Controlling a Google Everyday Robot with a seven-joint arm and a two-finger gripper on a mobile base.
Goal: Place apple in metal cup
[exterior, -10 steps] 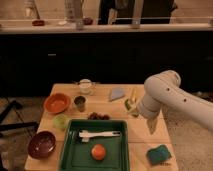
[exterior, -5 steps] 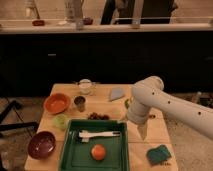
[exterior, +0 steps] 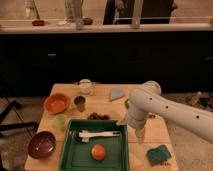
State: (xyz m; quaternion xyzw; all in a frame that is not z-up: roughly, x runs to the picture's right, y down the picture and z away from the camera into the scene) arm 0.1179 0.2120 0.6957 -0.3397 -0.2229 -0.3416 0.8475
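The apple (exterior: 98, 151), small, round and orange-red, lies in the front half of a green tray (exterior: 70, 150) on the wooden table. The metal cup (exterior: 79, 103), short and dark grey, stands upright behind the tray's left corner, beside an orange bowl. My white arm reaches in from the right with its elbow above the table's back right part. Its gripper (exterior: 140, 134) points down just off the tray's right edge, to the right of the apple and higher, well away from the cup. The gripper is open and holds nothing.
In the tray a white utensil (exterior: 100, 134) lies behind the apple. Around it are an orange bowl (exterior: 56, 103), a maroon bowl (exterior: 41, 144), a pale jar (exterior: 86, 86), a light-green round thing (exterior: 61, 120), dark fruit (exterior: 99, 116), a grey-blue wedge (exterior: 117, 93) and a teal sponge (exterior: 159, 154).
My arm has swung left across the table, and the gripper has come down closer to the tray's right edge. The apple and the cup have not moved.
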